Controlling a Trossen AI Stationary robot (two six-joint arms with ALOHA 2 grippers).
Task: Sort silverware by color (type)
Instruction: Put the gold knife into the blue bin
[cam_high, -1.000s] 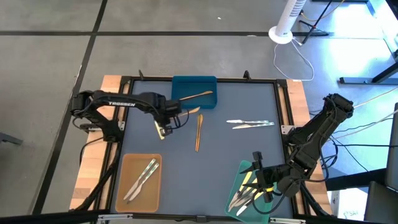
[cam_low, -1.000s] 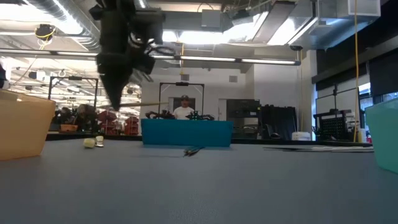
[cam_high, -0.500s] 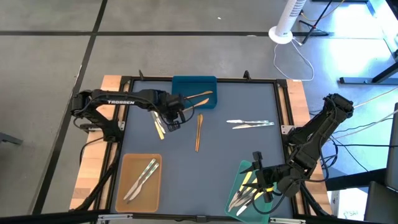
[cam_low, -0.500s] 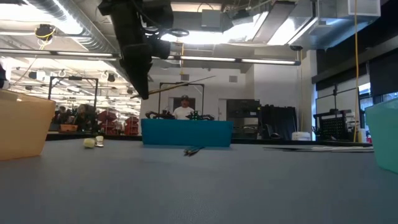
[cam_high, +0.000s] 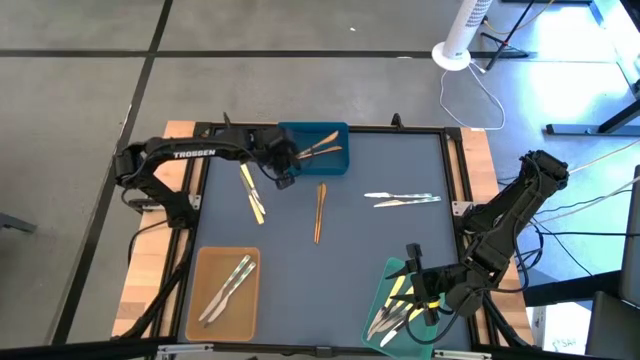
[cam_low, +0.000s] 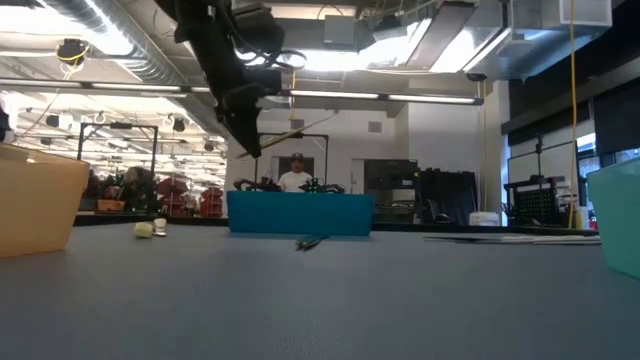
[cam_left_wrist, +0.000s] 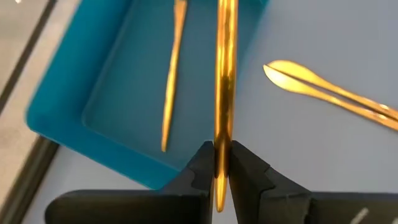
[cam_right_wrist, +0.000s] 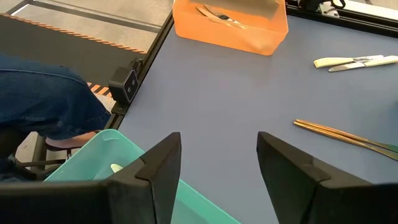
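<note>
My left gripper (cam_high: 284, 172) hangs above the table at the blue tray's (cam_high: 336, 168) near-left corner, shut on a wood-brown utensil (cam_high: 318, 152) that reaches out over the tray. A second brown utensil (cam_left_wrist: 173, 74) lies inside the tray. A brown pair (cam_high: 320, 212) lies mid-table. A pale yellow utensil (cam_high: 252, 190) and silvery ones (cam_high: 402, 199) also lie flat on the table. My right gripper (cam_high: 424, 291) waits open over the green tray (cam_high: 388, 282), which holds pale yellow utensils (cam_high: 398, 312). My left gripper pinches the brown utensil near one end (cam_left_wrist: 222, 155) between its two fingers (cam_left_wrist: 202, 169), and a short stub sticks out behind them. The fingers come from above, slanting toward the blue tray. The utensil is lifted clear and lies roughly level (cam_low: 300, 126), its long free part over the tray.
The tan tray (cam_high: 200, 262) at the near left holds silvery utensils (cam_high: 228, 288). A black frame (cam_high: 448, 170) rims the table. A person's leg in jeans (cam_right_wrist: 43, 93) shows beside the table's near right. Bare grey surface lies between the trays.
My left gripper has risen and moved from the table's middle left toward the far edge and the blue tray, tipping as it went. It has stayed shut on the brown utensil. The utensil's free end now reaches over the tray. The pale yellow utensil it hung over now shows in full.
</note>
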